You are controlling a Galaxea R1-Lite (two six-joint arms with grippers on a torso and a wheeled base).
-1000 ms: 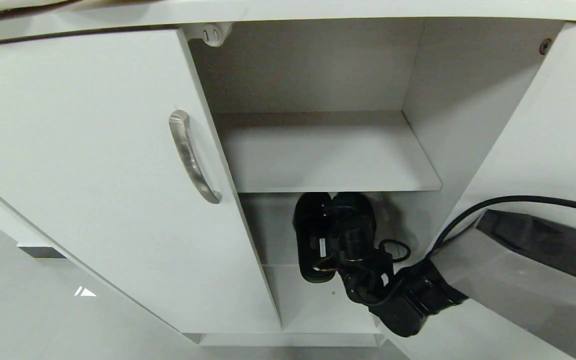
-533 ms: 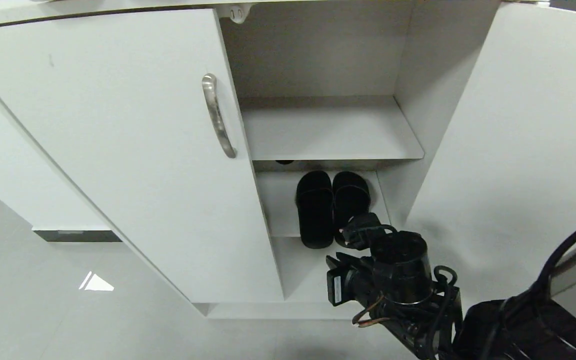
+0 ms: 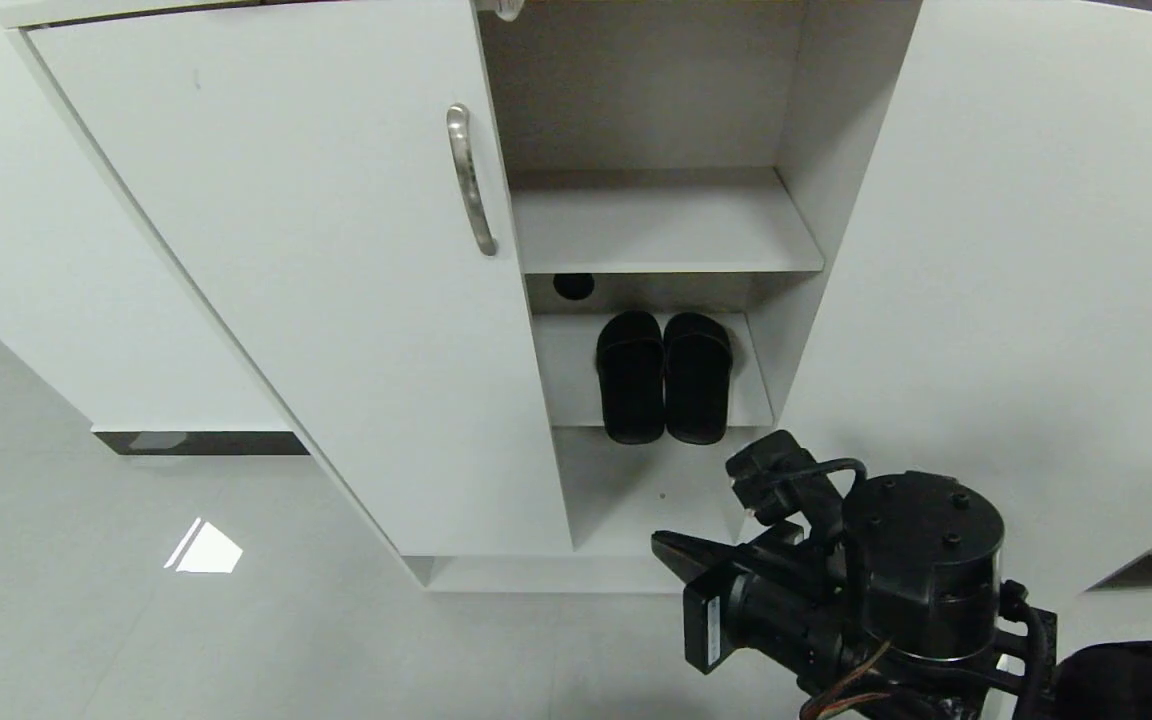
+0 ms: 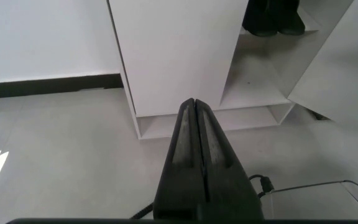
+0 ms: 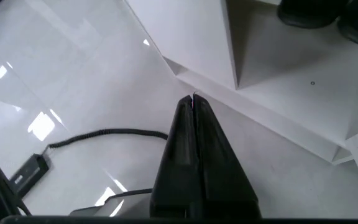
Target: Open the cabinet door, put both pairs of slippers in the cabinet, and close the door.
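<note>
Pulling back out of the cabinet (image 3: 666, 220), the right gripper (image 3: 661, 543) is now hanging before its bottom edge, fingers pressed together and holding nothing. The left gripper (image 4: 194, 102) is pointing toward the cabinet, fingers closed. The left door (image 3: 316, 250) is standing shut. The black slippers (image 3: 664, 375) are lying side by side on the second shelf, and the right door (image 3: 1036, 300) is standing open.

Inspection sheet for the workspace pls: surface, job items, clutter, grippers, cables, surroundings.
Surface: grey glossy floor, light reflections.
Job's things: white cabinet, right door open, left door shut; one black slipper pair side by side on the middle shelf.
Clutter: nothing seen.
Grippers: left gripper and right gripper both shut, empty, over the floor before the cabinet.
Cables: black cable lying on the floor.
Surroundings: white wall, dark baseboard.
</note>
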